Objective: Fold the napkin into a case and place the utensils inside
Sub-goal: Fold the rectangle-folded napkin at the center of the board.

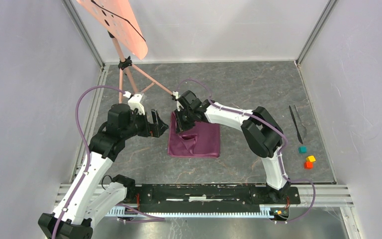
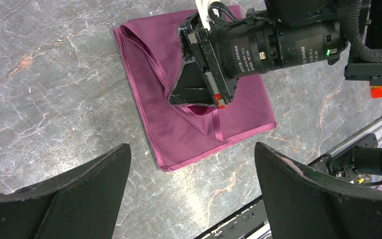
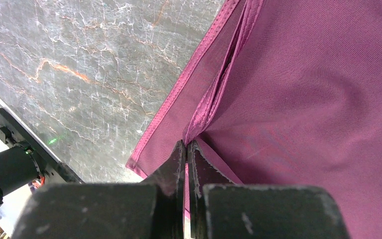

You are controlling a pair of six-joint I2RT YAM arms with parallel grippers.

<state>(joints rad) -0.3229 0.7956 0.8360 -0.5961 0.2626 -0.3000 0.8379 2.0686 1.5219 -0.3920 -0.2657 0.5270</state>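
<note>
The plum-maroon napkin lies folded into a rough square in the middle of the table. My right gripper is shut on a hemmed edge of its top layer and lifts it into a ridge; the pinch shows in the right wrist view and in the left wrist view. My left gripper is open and empty, just left of the napkin, its fingers wide apart over bare table. The two utensils lie side by side at the far right.
Small teal, yellow and orange cubes sit near the utensils. A pink stand with a perforated board rises at the back left. Walls enclose the table; a metal rail runs along the near edge.
</note>
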